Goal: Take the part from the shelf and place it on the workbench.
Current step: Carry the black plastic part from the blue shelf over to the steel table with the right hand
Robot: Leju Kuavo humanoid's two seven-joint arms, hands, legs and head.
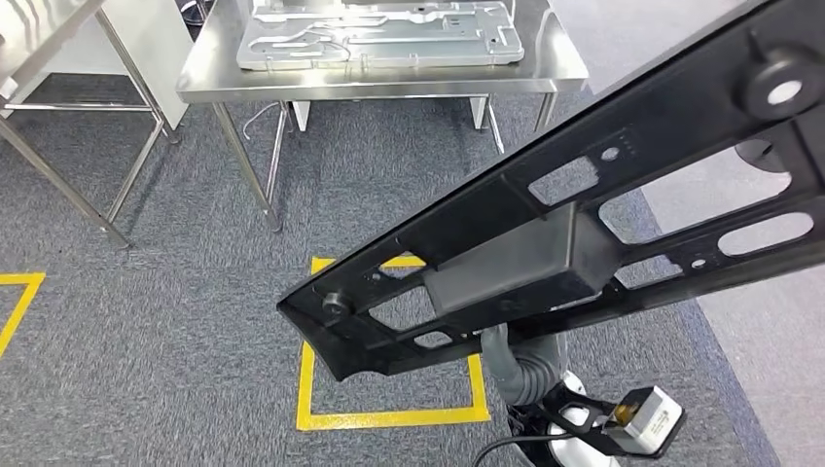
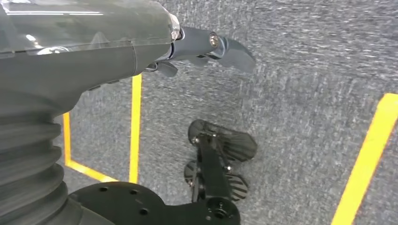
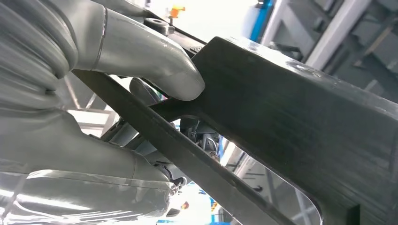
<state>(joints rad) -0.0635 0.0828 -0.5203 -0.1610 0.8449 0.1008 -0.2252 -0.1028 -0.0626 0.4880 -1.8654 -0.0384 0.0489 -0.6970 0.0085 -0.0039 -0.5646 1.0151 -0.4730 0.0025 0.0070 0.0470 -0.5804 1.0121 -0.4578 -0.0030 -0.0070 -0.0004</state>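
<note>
A long black plastic part (image 1: pixel 525 263) with cut-out slots and a boxy middle crosses the head view on a slant, high above the carpet. My right hand (image 3: pixel 117 51) grips it from underneath, the grey thumb (image 3: pixel 159 70) pressed on the part's (image 3: pixel 291 122) flat face. In the head view only the ribbed right wrist (image 1: pixel 525 375) shows below the part. The steel workbench (image 1: pixel 209 68) stands ahead at the top of that view. My left hand (image 2: pixel 202 47) hangs over the carpet with nothing in it, fingers apart.
A silver sheet-metal panel (image 1: pixel 379 34) lies on the workbench. A second steel table (image 1: pixel 58 39) stands at the far left. A yellow taped square (image 1: pixel 389 418) marks the grey carpet in front of me, and another yellow corner (image 1: pixel 19 292) lies to the left.
</note>
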